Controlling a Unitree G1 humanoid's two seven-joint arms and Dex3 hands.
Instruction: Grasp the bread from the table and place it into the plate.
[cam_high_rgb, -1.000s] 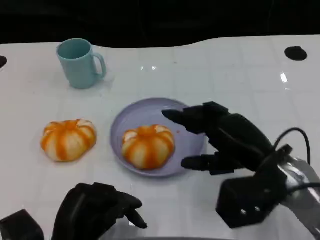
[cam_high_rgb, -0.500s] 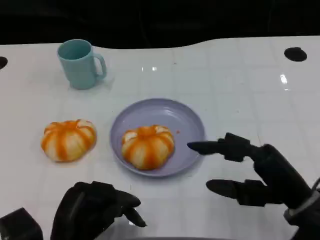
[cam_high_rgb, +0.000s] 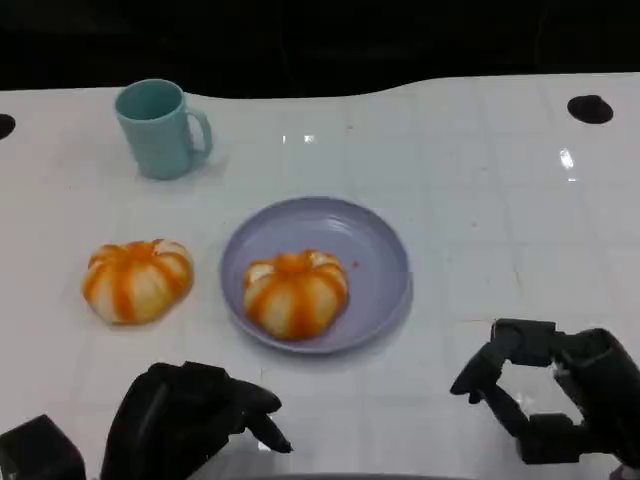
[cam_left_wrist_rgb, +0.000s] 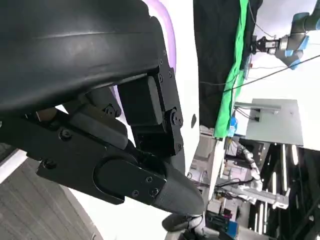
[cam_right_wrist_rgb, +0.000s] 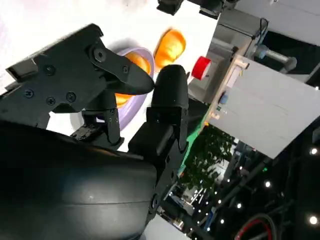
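One bread (cam_high_rgb: 296, 292) lies in the plate (cam_high_rgb: 380, 250), so this placing looks done. A second bread (cam_high_rgb: 136, 279) sits on the worktop (cam_high_rgb: 480, 180), just beside the plate on the robot's left, and is not touched.

The right hand (cam_high_rgb: 560, 400) is near the worktop's front edge, well apart from the plate; its fingertips (cam_high_rgb: 478, 375) are together and hold nothing. The left hand (cam_high_rgb: 190, 420) rests low, near the second bread, with fingers curled in and empty.

If the second bread also must go in, I think the left hand should open and reach for it.

The cup (cam_high_rgb: 160, 126) at the back looks empty.
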